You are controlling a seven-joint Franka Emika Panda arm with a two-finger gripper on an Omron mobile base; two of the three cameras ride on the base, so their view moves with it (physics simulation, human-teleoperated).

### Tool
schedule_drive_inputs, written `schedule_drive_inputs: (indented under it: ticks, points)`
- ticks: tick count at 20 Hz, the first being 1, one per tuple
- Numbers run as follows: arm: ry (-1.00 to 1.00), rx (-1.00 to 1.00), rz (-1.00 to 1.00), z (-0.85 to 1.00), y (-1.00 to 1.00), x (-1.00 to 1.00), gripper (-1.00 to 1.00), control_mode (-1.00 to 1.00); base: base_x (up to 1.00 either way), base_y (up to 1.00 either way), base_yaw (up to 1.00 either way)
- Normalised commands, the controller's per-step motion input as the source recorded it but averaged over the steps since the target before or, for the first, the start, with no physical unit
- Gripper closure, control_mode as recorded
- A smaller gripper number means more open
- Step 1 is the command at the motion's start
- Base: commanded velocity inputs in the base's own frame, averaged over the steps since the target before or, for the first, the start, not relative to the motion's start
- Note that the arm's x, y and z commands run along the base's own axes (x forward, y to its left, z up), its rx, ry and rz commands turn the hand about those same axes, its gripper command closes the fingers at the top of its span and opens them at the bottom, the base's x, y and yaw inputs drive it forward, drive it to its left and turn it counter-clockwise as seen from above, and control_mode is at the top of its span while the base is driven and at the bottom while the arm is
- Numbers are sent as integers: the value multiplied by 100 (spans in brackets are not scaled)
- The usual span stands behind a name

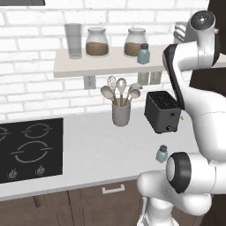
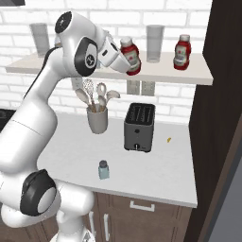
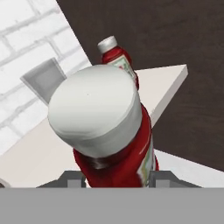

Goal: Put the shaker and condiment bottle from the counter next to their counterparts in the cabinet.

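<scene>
two red condiment bottles show up on the shelf level: we hold one condiment bottle [image 2: 130, 56] in our gripper [image 2: 124, 60], the fingers closed on its sides, and it leans over the cabinet shelf [image 2: 160, 73] rather than standing upright. we cannot tell whether its base touches the shelf. in the hand view its pale grey cap [image 3: 94, 109] is nearest the camera, with the red body wedged between our finger tips. the counterpart bottle [image 2: 182, 51] stands upright farther along the shelf, close to the dark brown cabinet panel [image 2: 222, 94], and a clear glass [image 2: 155, 43] stands between the two bottles.

the shaker [image 2: 103, 169] stands on the white counter [image 2: 160, 165], near its front edge and in front of the black toaster [image 2: 139, 126]. its twin, the counterpart shaker [image 1: 143, 54], stands on the shelf just beside a brown-filled glass jar [image 1: 134, 42]; a second jar [image 1: 97, 42] and another glass [image 1: 73, 40] stand farther along. a grey holder of utensils [image 1: 121, 106] stands on the counter beside the toaster, and a black cooktop [image 1: 30, 149] lies at the far end.
</scene>
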Motion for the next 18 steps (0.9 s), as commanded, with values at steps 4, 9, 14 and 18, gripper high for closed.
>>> schedule_drive_inputs:
  ticks: [4, 9, 14, 18]
  points:
    - [0, 0, 0, 0, -23, 32, 100, -100, 0, 0, 0]
    - [0, 0, 0, 0, -23, 34, 100, -100, 0, 0, 0]
    - [0, 0, 0, 0, -21, 35, 100, -100, 0, 0, 0]
    - [0, 0, 0, 0, -16, 33, 100, -100, 0, 0, 0]
